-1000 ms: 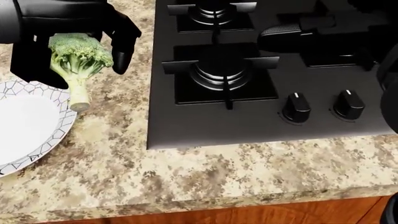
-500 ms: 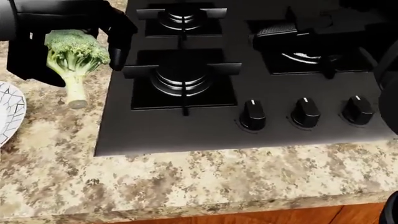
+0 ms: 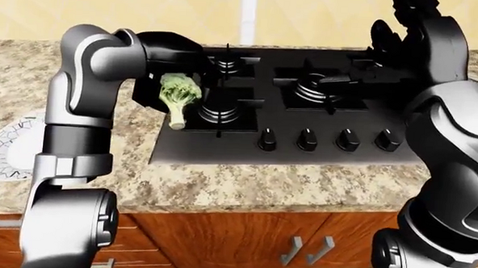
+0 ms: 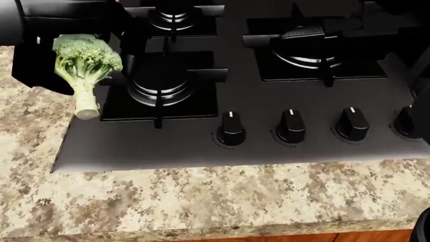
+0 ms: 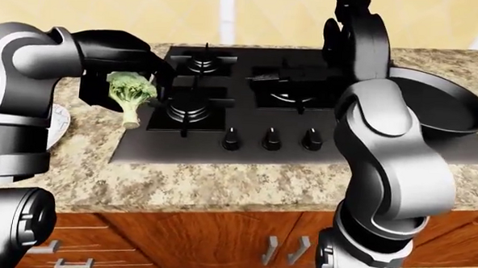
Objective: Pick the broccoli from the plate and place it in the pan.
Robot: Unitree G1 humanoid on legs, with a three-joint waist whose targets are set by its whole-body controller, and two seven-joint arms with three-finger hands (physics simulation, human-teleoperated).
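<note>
Across the last second the whole head view slides rightward along the worktop [image 4: 201, 201]: the plate [image 3: 4, 154], earlier at that view's left edge, has dropped out of it, and the knobs [image 4: 231, 128] have drifted toward centre. That reads as the camera turning with the body, not as the things moving. The broccoli [image 4: 84, 65] keeps its place against the left hand [image 4: 50, 40], so the carry toward the pan is under way.

The left hand's fingers [image 4: 131, 53] curl round the green head, pinching it, with the pale stalk hanging below them. The stalk tip now sits at the left rim of the stove [image 4: 268, 146], just beside the near-left burner [image 4: 158, 83].

To the right, the right hand [image 5: 353, 30] is raised above the far burners; whether its fingers are spread or pressed together I cannot tell. The pan [image 5: 438, 109] lies well right of both hands, so the broccoli probably has most of the stove's width left to cross.

No brand, label or readable writing shows; the knobs bear only plain white index marks.
</note>
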